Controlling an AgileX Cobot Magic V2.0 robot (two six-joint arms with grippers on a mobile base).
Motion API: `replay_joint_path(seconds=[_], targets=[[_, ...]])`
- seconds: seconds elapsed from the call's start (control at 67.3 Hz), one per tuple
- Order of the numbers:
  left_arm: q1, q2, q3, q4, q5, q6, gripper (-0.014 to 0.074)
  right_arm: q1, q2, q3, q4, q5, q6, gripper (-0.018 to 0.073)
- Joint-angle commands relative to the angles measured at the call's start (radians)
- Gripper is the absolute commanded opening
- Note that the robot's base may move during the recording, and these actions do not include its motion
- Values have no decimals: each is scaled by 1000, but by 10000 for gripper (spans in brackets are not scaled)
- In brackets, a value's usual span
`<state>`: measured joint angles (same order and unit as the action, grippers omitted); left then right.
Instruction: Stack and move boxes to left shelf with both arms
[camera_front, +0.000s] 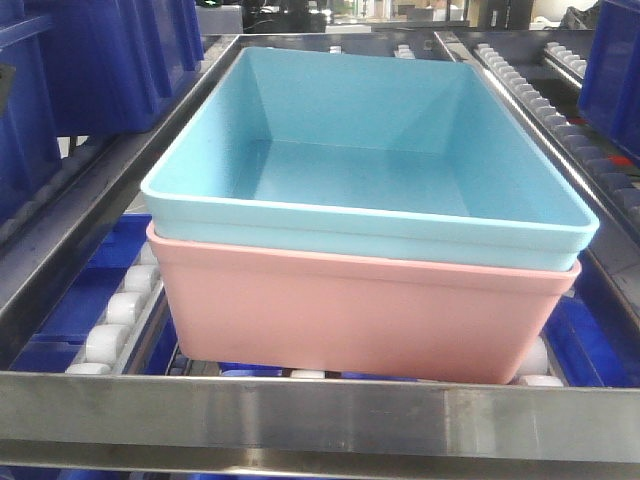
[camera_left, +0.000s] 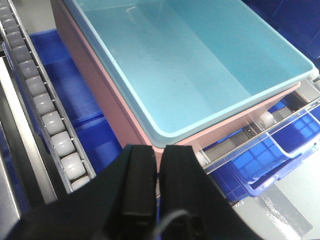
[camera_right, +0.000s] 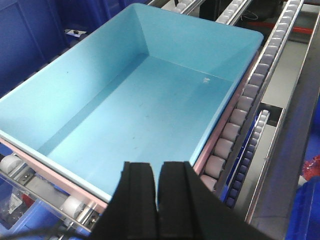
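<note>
- The turquoise box (camera_front: 370, 150) sits nested inside the pink box (camera_front: 360, 320), and the stack rests on the roller rails (camera_front: 115, 310) of the left shelf, just behind its flat front bar (camera_front: 320, 415)
- By my judgement the stacking and the placing are done, so the step in hand is the end of the task: the release and the pulling away
- The left gripper (camera_left: 159, 200) hangs just outside the near corner of the stack, its two black fingers pressed together with nothing between them
- The right gripper (camera_right: 158, 200) hangs over the near rim of the turquoise box, its fingers also together and holding nothing
- The next move, I think, calls for both arms to draw straight back from the shelf without catching the rims, as the stack could roll on the rollers
- The underside of the pink box is hidden from view, so how it rests on the rollers cannot be seen
- The dark blue crates (camera_front: 110, 60) around the shelf are cut off at the picture edges
- No arm shows in the front view
</note>
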<state>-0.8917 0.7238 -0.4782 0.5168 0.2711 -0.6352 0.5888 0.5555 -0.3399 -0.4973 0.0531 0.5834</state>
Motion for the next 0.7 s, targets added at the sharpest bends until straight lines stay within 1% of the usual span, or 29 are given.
replay_joint_path(seconds=[0.0, 0.208, 0.267, 0.297, 0.312, 0.327, 0.342, 0.371, 0.386, 0.416, 0.461, 0.505, 0.565, 0.684], targets=[[-8, -5, -26, 15, -59, -3, 6, 2, -1, -27, -20, -63, -2, 55], [-6, -5, -26, 12, -64, -3, 6, 2, -1, -27, -20, -63, -2, 55], [-6, -5, -26, -61, -86, 26, 6, 2, -1, -27, -20, -63, -2, 55], [-6, -5, -26, -137, -91, 93, 6, 2, -1, -27, -20, -63, -2, 55], [-6, -5, -26, -196, -93, 157, 6, 2, -1, -27, -20, -63, -2, 55], [-6, -5, -26, -239, -96, 208, 6, 2, -1, -27, -20, -63, -2, 55], [-6, -5, -26, -333, -100, 320, 6, 2, -1, -27, -20, -63, -2, 55], [-6, -11, -25, -423, -106, 433, 6, 2, -1, -27, -20, -63, -2, 55], [-6, -15, -22, -484, -113, 511, 6, 2, -1, -27, -20, -63, -2, 55], [-6, -23, -17, -562, -125, 619, 6, 2, -1, -27, -20, -63, -2, 55], [-6, -39, -6, -612, -145, 701, 6, 2, -1, -27, -20, -63, -2, 55], [-1, -58, 9, -612, -165, 711, 6, 2, -1, -27, -20, -63, -2, 55], [27, -95, 46, -612, -201, 711, 6, 2, -1, -27, -20, -63, -2, 55], [124, -173, 143, -612, -293, 711, 6, 2, -1, -27, -20, -63, -2, 55]])
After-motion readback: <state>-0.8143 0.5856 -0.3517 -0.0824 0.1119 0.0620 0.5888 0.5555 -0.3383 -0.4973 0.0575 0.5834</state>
